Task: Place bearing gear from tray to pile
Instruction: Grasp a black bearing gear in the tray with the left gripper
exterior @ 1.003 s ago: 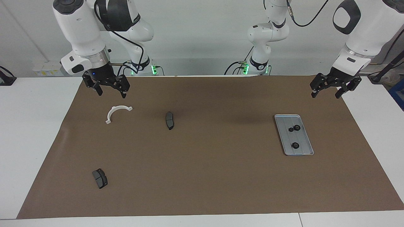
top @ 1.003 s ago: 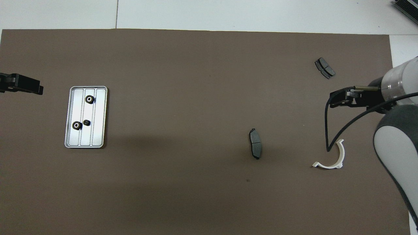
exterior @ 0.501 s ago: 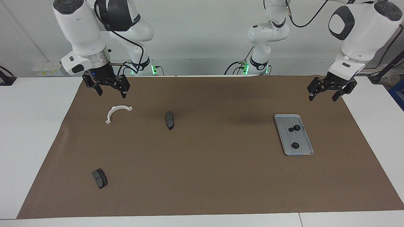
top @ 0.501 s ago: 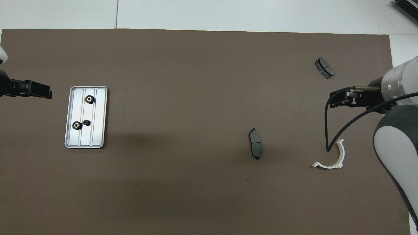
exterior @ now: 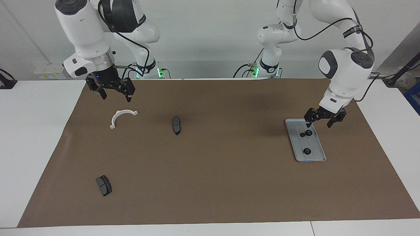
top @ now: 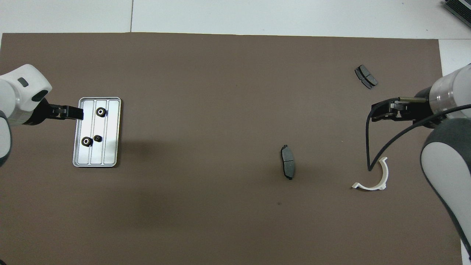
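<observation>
Three small black round bearing gears (exterior: 308, 132) lying in the flat silver-grey metal tray (exterior: 315, 156), toward the left arm's end of the brown tabletop (exterior: 223, 183). Since a second ago: left claw (exterior: 320, 123), spread and empty, moved in from the mat's edge to over the tray's end farther from the robots. Right claw (exterior: 115, 94) spread, waiting over bare mat near the white half-ring bracket (exterior: 121, 117). Wide bare mat between tray and dark grey curved pad (exterior: 176, 125).

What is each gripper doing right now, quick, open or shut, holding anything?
Left gripper: open, empty, over the tray's end farther from the robots.
Right gripper: open, empty, waiting above the mat near the white bracket.
</observation>
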Robot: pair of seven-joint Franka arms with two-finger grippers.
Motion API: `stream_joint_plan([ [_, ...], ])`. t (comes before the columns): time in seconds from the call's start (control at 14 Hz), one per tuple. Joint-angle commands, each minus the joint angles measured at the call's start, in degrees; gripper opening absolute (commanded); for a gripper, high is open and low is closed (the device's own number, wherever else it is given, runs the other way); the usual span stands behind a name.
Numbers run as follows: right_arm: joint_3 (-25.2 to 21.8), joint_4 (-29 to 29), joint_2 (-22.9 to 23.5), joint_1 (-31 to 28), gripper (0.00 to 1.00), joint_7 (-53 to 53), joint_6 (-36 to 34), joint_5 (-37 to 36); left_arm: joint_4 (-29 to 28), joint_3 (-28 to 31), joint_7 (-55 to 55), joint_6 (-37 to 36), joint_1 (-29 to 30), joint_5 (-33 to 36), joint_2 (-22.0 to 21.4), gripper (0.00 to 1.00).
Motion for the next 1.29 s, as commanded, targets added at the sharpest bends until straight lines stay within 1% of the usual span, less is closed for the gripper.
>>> stream_joint_plan([
  [0.0,0.3,-0.5,-0.4,-0.5,1.00,-1.5,0.5,0.4,-3.1,0.0,-0.8,3.5,0.0,0.8,0.6,1.00],
  [0.14,0.3,-0.5,-0.4,-0.5,1.00,-1.5,0.5,0.3,-3.5,0.0,-0.9,4.7,0.1,0.8,3.1,0.91],
  [0.21,0.3,-0.5,-0.4,-0.5,1.00,-1.5,0.5,0.4,-4.2,0.0,-0.9,5.1,0.1,0.8,3.5,0.87],
  [0.29,0.3,-0.5,-0.4,-0.4,1.00,-1.5,0.4,0.3,-4.9,0.0,-0.9,5.4,0.1,0.8,3.6,0.81],
  [0.36,0.3,-0.6,-0.4,-0.4,1.00,-1.5,0.5,0.4,-5.7,0.0,-1.1,5.4,0.1,0.8,3.6,0.73],
  [0.43,0.3,-0.6,-0.4,-0.4,1.00,-1.5,0.5,0.4,-6.1,0.0,-1.3,5.6,0.1,0.8,3.6,0.68],
  [0.57,0.3,-0.6,-0.4,-0.4,1.00,-1.5,0.5,0.4,-7.5,0.0,-1.9,6.4,-0.2,0.8,3.6,0.61],
  [0.86,0.3,-0.6,-0.4,-0.4,1.00,-1.5,0.5,0.4,-8.9,0.0,-1.9,6.9,-0.3,0.8,3.6,0.54],
  [1.0,0.3,-0.6,-0.4,-0.4,1.00,-2.0,0.5,0.4,-9.3,0.0,-2.0,7.5,-0.3,0.8,3.7,0.53],
  [1.22,0.3,-0.5,-0.4,-0.5,1.00,-2.1,0.4,0.5,-10.0,0.0,-2.0,10.4,-0.3,0.8,4.7,0.52],
])
